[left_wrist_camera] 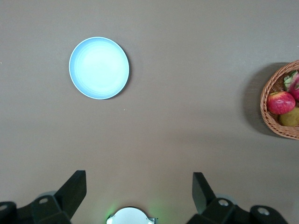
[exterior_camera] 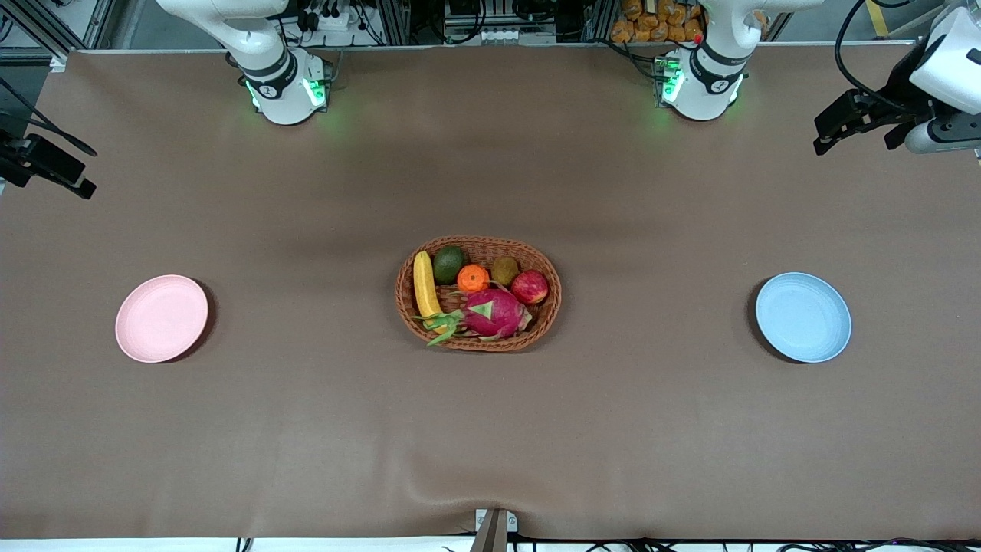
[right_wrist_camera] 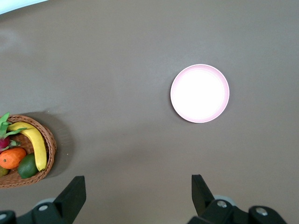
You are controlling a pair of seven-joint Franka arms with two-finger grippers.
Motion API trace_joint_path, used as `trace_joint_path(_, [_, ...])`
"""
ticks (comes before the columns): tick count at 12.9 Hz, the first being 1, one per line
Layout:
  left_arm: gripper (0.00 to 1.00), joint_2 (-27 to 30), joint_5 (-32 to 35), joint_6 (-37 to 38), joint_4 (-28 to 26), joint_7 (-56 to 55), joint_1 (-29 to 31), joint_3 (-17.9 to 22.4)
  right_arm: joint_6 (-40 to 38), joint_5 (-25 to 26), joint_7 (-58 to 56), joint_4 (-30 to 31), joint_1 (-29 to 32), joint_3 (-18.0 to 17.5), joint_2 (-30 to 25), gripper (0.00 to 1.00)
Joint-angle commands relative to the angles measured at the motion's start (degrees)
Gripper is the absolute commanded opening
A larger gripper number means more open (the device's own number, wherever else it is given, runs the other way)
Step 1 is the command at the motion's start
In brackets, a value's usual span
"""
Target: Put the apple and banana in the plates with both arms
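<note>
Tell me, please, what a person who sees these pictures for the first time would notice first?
The eye goes first to the wicker basket in the middle of the table, full of fruit: the big magenta dragon fruit, the banana and the apple. Next come the two bare plates, the pink plate toward the right arm's end and the blue plate toward the left arm's end. The left gripper and the right gripper wait open, high above the table.

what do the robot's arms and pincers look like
Both arms are white with black joint bands and green-lit bases along the table's top edge. The left pincer and the right pincer each have two black, wedge-shaped fingers on black mounts with silver screws. Black cables loop above the left arm's wrist.
</note>
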State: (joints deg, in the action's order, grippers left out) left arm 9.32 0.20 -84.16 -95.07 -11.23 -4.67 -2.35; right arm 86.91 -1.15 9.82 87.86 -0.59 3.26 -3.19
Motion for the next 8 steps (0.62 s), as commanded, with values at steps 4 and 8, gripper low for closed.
trace_joint_path(4, [1.00, -0.70, 0.23, 2.33, 2.34, 0.68, 0.09, 0.95, -0.17, 0.27, -0.06, 0.47, -0.99, 0.52, -0.85, 1.00])
trace_joint_path(8, [1.00, -0.97, 0.32, 2.42, 2.25, 0.68, 0.01, 0.68, 0.54, 0.27, -0.24, 0.47, -1.17, 0.43, -0.41, 1.00])
